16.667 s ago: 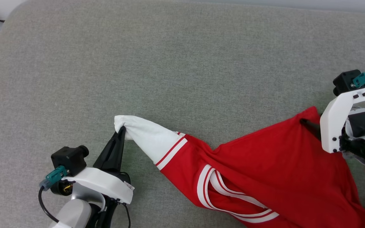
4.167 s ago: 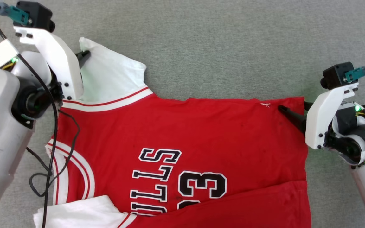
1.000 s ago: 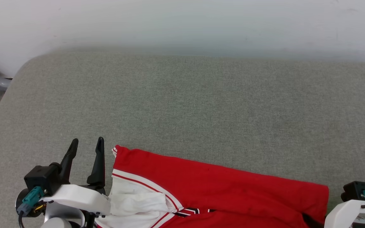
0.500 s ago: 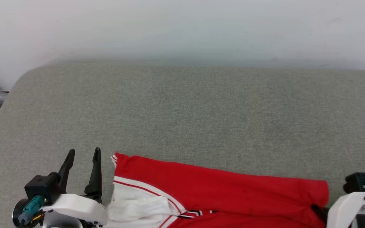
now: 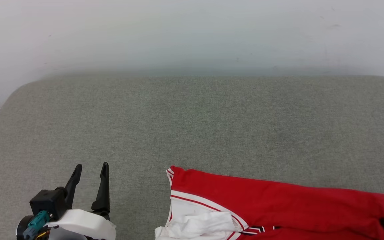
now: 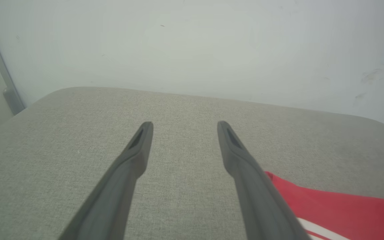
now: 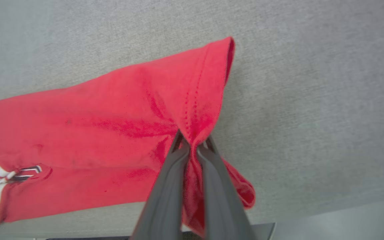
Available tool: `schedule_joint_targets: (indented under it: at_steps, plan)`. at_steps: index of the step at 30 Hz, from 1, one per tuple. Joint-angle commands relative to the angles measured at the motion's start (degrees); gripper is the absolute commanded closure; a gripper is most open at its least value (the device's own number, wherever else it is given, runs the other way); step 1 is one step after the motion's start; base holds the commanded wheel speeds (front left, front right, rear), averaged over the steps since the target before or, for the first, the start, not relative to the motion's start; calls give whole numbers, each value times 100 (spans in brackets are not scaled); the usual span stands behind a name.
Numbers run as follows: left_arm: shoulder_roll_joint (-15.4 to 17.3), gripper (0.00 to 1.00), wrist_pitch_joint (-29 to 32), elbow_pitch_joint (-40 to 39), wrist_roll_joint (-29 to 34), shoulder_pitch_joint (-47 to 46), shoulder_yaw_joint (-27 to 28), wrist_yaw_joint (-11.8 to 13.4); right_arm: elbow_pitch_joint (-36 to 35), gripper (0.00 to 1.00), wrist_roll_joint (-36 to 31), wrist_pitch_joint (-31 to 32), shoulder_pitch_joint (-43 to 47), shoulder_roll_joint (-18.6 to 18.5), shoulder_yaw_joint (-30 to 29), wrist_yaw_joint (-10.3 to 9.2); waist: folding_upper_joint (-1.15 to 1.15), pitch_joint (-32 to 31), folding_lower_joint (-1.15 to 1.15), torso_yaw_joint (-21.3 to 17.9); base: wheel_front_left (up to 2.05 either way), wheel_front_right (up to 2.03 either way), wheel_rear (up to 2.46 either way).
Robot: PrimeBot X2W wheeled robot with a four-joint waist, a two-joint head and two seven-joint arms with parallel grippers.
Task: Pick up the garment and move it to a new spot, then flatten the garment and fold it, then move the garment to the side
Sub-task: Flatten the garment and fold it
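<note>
Bright, soft, even light casts faint shadows; the wall [image 5: 192, 33] looks hazy, the wrist views slightly warped.

I have my left gripper [image 5: 91, 165] at the lower left of the head view, both dark fingers spread wide and pointing up and away from me. The white wrist bracket [image 5: 82, 226] and black camera block [image 5: 47, 201] sit just behind them. From the left wrist camera the fingers [image 6: 135, 156] stand well apart, tips level. My right gripper [image 7: 193, 143] is clamped tight, fingers almost together, pinching a bunched fold near the hem of the garment [image 7: 112, 100]. One dark finger of it shows at the head view's lower right corner.
</note>
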Motion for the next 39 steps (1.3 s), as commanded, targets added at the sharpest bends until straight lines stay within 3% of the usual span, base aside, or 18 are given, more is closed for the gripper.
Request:
schedule_joint_targets:
  at_steps: [1,8,12,18,28,37,38,39]
  plan:
    - [-9,0,5,2,-25,56,2,3,-12,100,141,58,-33,136,4,-5,0,-5,0,-6,0,0,0]
    - [-35,0,27,41,-39,81,-56,-9,-330,100,1954,1187,11,1095,-126,-4,0,-108,0,9,0,0,0]
    - [-29,0,60,22,-34,47,-93,-3,-273,100,3046,1509,73,1202,134,-4,0,-112,0,52,0,0,0]
    - [-20,0,119,-18,-4,-127,-157,-40,105,100,4342,1174,26,1199,1230,-4,0,-32,0,198,0,0,0]
    - [-100,0,125,43,-7,-409,-208,-133,480,100,5008,268,-477,1198,2921,-4,0,264,0,587,0,0,0]
    - [-211,0,63,169,19,-625,-186,-212,954,100,4905,-651,-1105,1198,3880,-4,0,611,0,752,0,0,0]
    - [-220,0,60,182,26,-629,-183,-223,1019,89,4855,-721,-1141,1196,3950,-4,0,637,0,756,0,0,0]
    - [-230,0,49,202,32,-642,-181,-229,1074,67,4832,-792,-1181,1197,4010,-4,0,659,0,758,0,0,0]
